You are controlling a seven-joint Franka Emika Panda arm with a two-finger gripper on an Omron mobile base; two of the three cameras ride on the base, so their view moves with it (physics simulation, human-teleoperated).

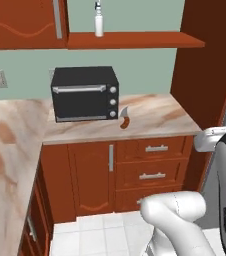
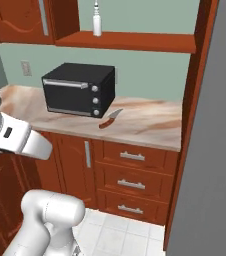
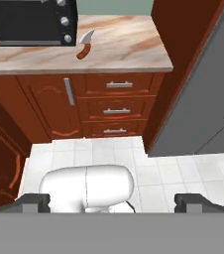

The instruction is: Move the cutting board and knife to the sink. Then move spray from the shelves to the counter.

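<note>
knife far beyond claw (agape)

The oven sits on the counter at the centre of the left base view, its back to the wall. The knife lies on the counter just right of the oven's lower right corner, near the front edge. Above, along the top of the frame, runs the shelf, with the spray standing upright on it, left of its middle. Drawers sit under the counter, below the knife; a cabinet door is left of them.
</note>
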